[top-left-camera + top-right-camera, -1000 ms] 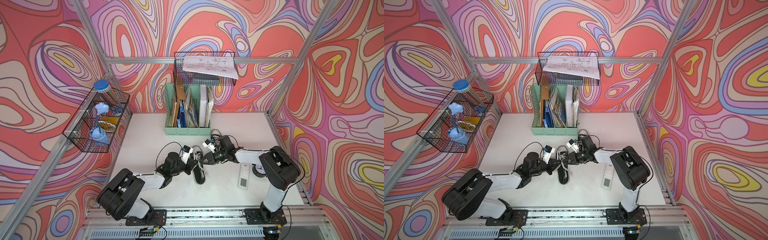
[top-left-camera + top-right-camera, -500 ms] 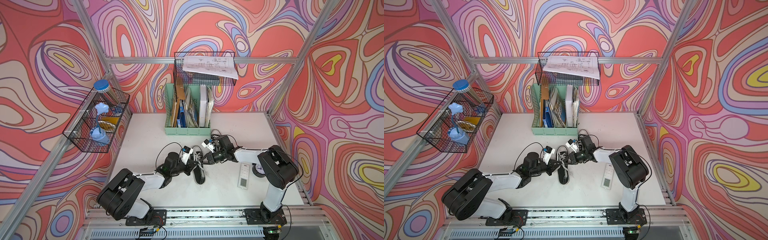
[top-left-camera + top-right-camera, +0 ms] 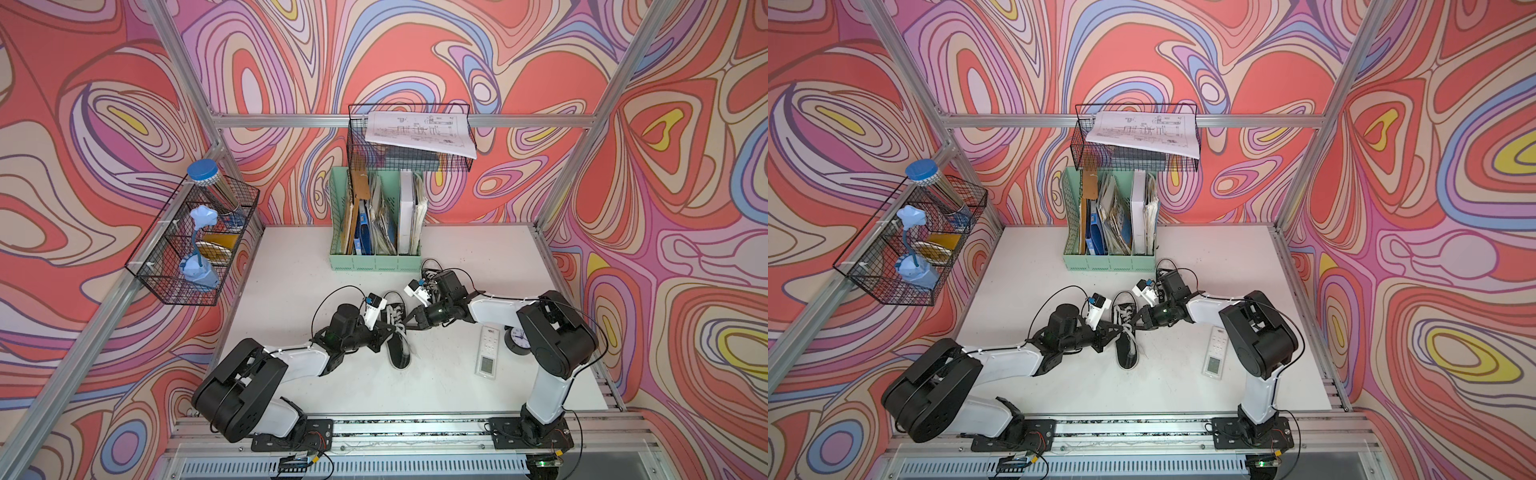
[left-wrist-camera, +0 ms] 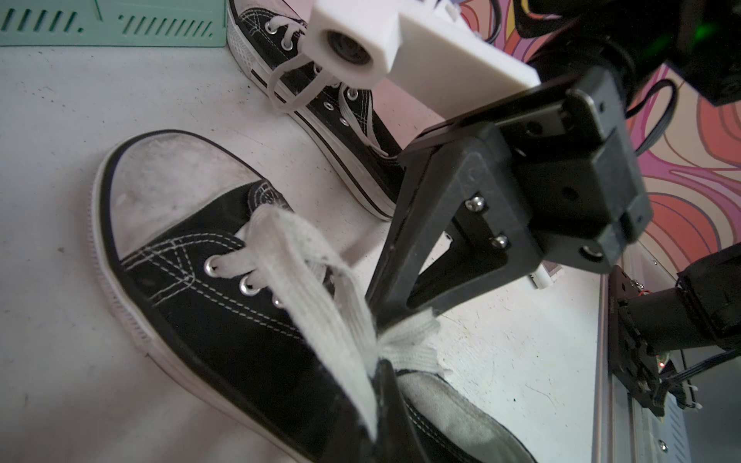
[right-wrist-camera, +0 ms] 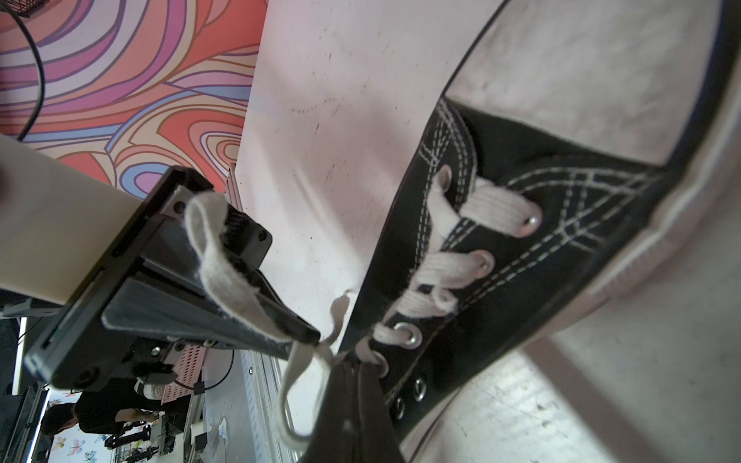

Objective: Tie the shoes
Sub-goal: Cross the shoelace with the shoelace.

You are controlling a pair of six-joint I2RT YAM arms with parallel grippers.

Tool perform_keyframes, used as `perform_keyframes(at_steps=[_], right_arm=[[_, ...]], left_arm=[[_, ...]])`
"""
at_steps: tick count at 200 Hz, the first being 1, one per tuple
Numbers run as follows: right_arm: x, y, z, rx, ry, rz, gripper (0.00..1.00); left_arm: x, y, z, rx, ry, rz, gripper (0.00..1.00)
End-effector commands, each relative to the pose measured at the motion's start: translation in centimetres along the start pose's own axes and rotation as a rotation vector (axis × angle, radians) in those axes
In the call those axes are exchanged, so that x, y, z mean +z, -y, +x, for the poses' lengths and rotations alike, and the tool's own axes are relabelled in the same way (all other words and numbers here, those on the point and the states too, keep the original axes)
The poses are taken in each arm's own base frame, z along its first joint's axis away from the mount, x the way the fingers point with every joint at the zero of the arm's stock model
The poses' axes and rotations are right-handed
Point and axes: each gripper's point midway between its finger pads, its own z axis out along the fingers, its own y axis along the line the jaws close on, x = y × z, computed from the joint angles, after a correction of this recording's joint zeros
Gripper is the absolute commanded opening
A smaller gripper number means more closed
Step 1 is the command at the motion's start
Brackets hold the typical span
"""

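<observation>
Pinched laces (image 4: pixel 320 280) of front-edge shoe (image 3: pixel 400 353) tight in left gripper (image 5: pixel 306 336) and right gripper (image 4: pixel 387 314); mid-knot, probably needed pulling apart.

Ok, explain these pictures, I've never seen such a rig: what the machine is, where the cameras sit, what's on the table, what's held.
A robot's left arm and right arm stand at a white table, each with a two-fingered gripper. Two pictures look down from overhead; two come from wrist cameras. On the table: a near sneaker, a far sneaker, a remote control, a clock, a green file holder. The left gripper and right gripper are each shut on the near sneaker's white lace.
</observation>
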Motion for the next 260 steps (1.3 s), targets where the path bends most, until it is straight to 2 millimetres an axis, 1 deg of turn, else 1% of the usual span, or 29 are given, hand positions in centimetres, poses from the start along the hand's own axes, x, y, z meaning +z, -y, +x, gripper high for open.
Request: perform_keyframes(at_steps=[1,17,34,43,59,88,113,135,169,185,223,260], right_arm=[[-0.6,-1.3,-0.9,-0.064,0.023,-0.004,0.00],[-0.5,-1.6,-0.8,-0.065,0.016,-0.027,0.00],[-0.4,-1.9,-0.7,-0.062,0.008,-0.055,0.00],[-0.4,-2.0,-0.7,-0.062,0.009,-0.062,0.05],[-0.4,-2.3,-0.7,-0.061,0.011,-0.076,0.10],[-0.3,-2.2,-0.6,-0.055,0.004,-0.087,0.18],[-0.3,-2.3,-0.5,-0.058,-0.002,-0.094,0.21],[-0.2,-2.4,-0.4,-0.062,-0.005,-0.099,0.22],[-0.4,-3.2,-0.3,-0.074,-0.001,-0.145,0.22],[-0.4,-3.4,-0.4,-0.079,0.007,-0.148,0.19],[-0.4,-3.3,-0.4,-0.086,0.011,-0.141,0.18],[-0.2,-2.8,-0.6,-0.086,0.002,-0.131,0.19]], left_arm=[[-0.1,0.3,-0.9,0.014,0.008,0.010,0.05],[-0.1,0.2,-1.0,0.011,0.009,0.007,0.00],[-0.1,0.3,-1.2,0.008,0.016,0.009,0.00],[-0.1,0.4,-1.3,0.006,0.017,0.017,0.00],[0.0,0.6,-1.4,0.005,0.017,0.027,0.00],[0.1,0.7,-1.4,-0.002,0.016,0.036,0.00],[0.2,0.9,-1.6,-0.003,0.015,0.046,0.00],[0.2,0.9,-1.6,-0.003,0.014,0.046,0.00],[0.1,0.7,-1.3,0.003,-0.006,0.028,0.00],[0.0,0.3,-1.4,0.001,-0.003,0.006,0.00],[-0.4,0.1,-1.9,-0.010,0.022,-0.022,0.00],[-0.6,0.4,-2.4,-0.011,0.036,-0.012,0.00]])
